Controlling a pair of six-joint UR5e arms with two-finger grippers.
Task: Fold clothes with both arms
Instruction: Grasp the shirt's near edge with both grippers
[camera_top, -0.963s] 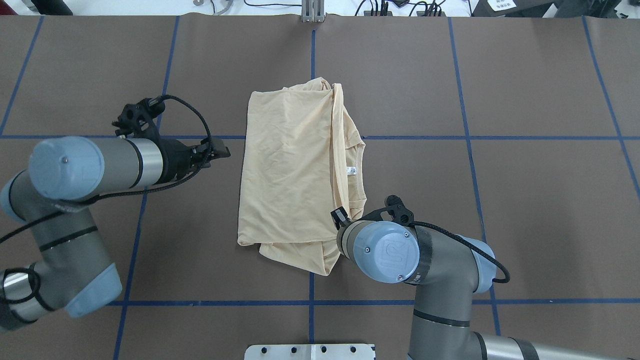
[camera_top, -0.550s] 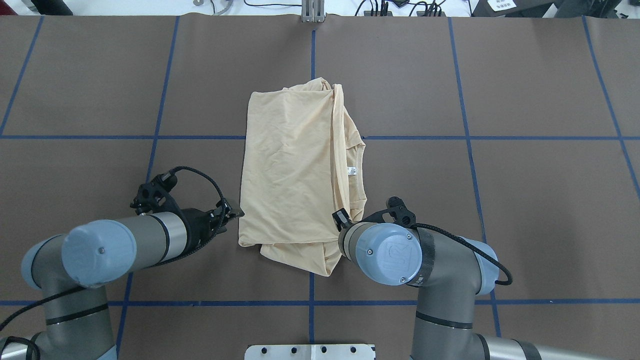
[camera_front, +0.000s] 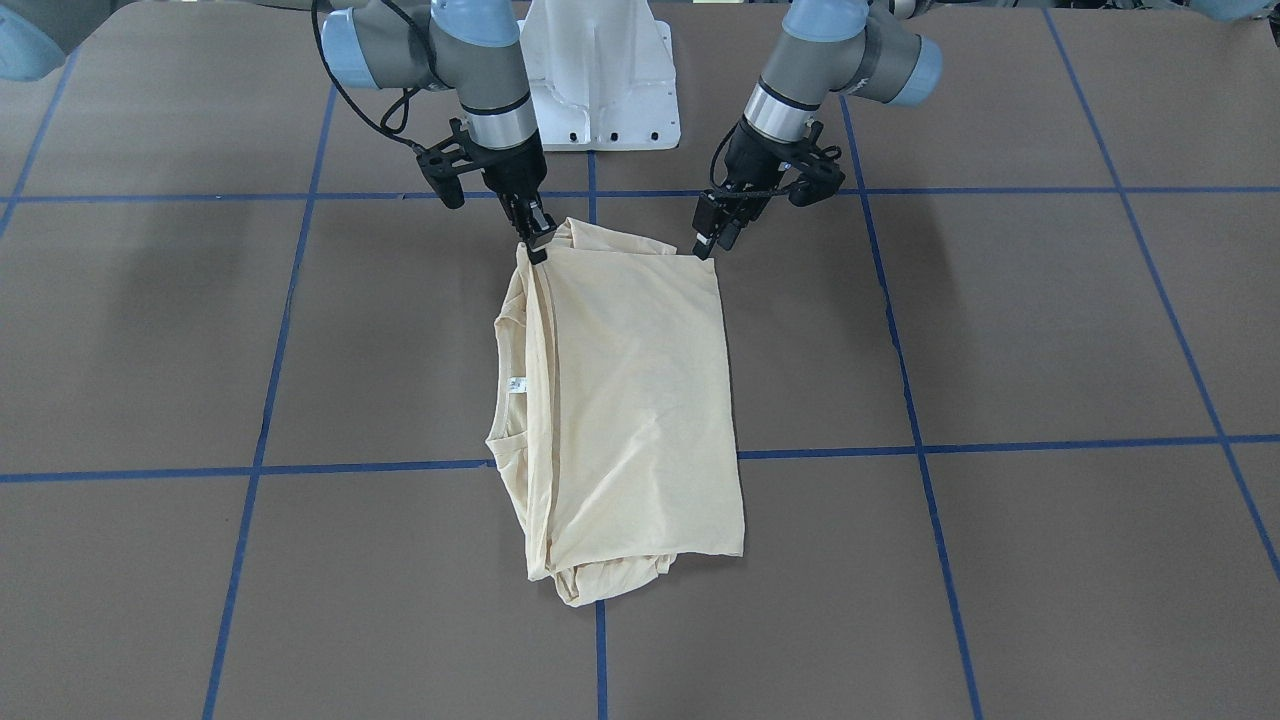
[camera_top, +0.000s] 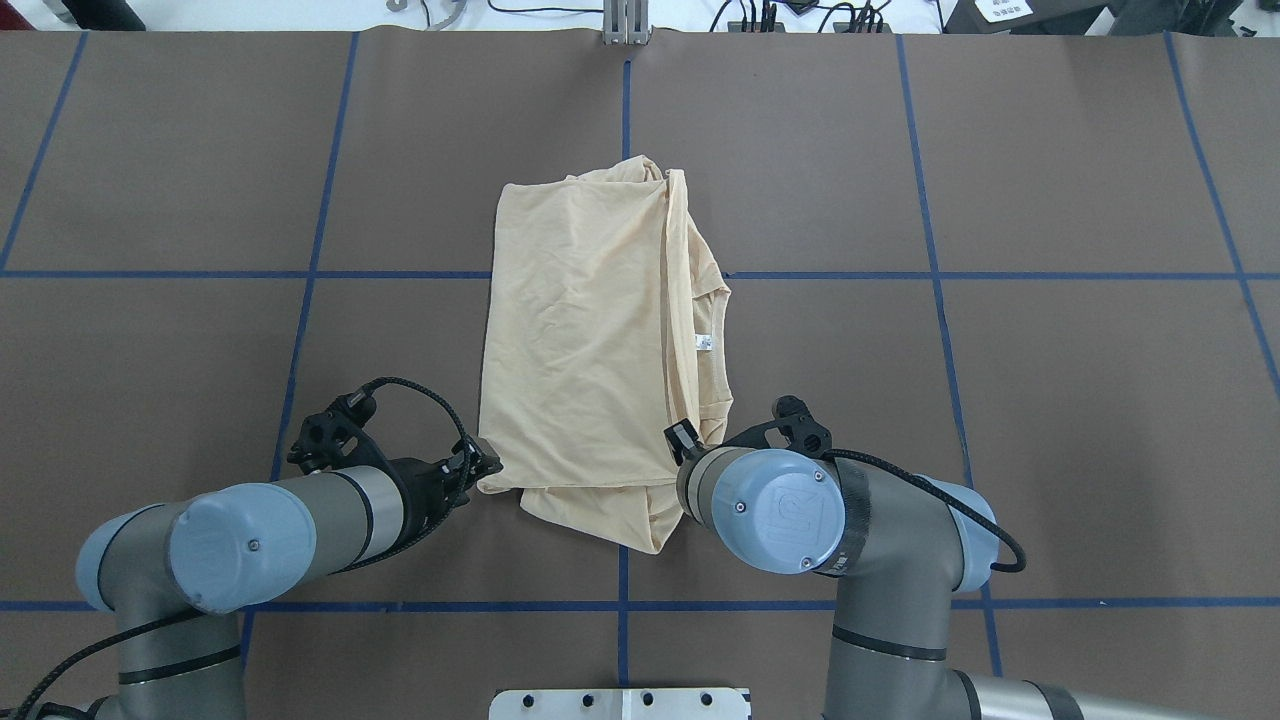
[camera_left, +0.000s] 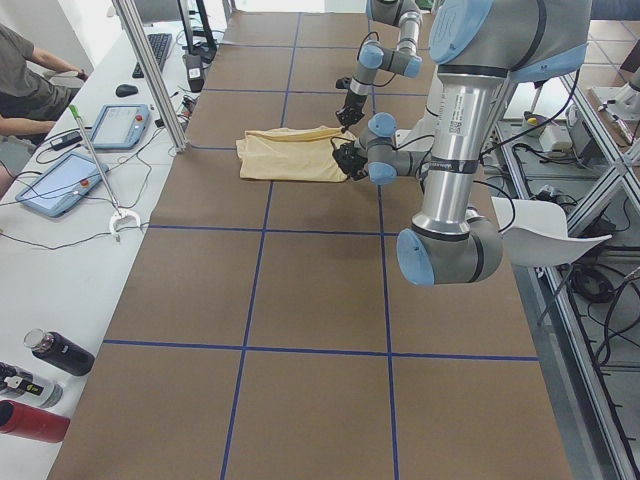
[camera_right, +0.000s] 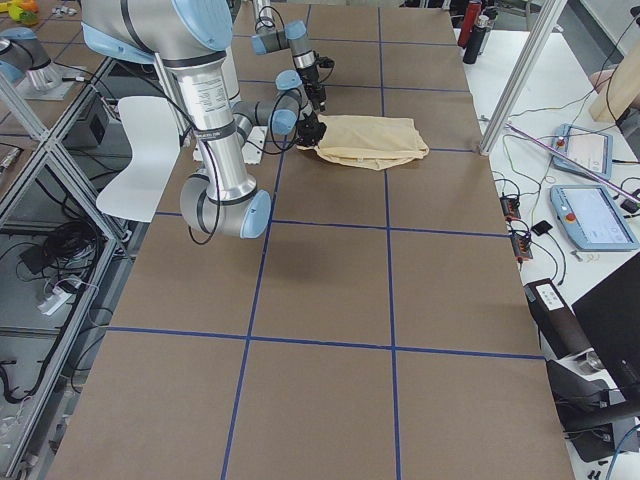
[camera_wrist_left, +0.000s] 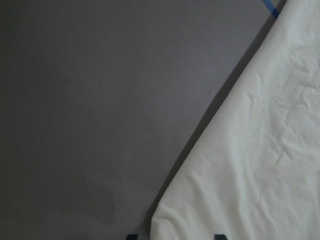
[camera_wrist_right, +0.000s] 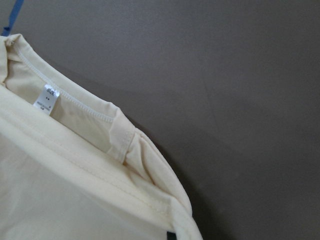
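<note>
Brown matting is covering the surface (camera_front: 1000, 330), with blue tape lines (camera_front: 900, 452) dividing it into squares. You are seeing the cream shirt (camera_front: 640, 400) lying folded in a long rectangle at the middle. One short end is lying close to the robot. The right tool (camera_front: 533, 243) is pinching one corner there, closed on the cloth. The left tool (camera_front: 708, 243) is straddling the other corner, jaws apart. Alongside, tablets (camera_left: 60, 185) and bottles (camera_left: 55, 355) are resting on a white bench (camera_left: 50, 270).
</note>
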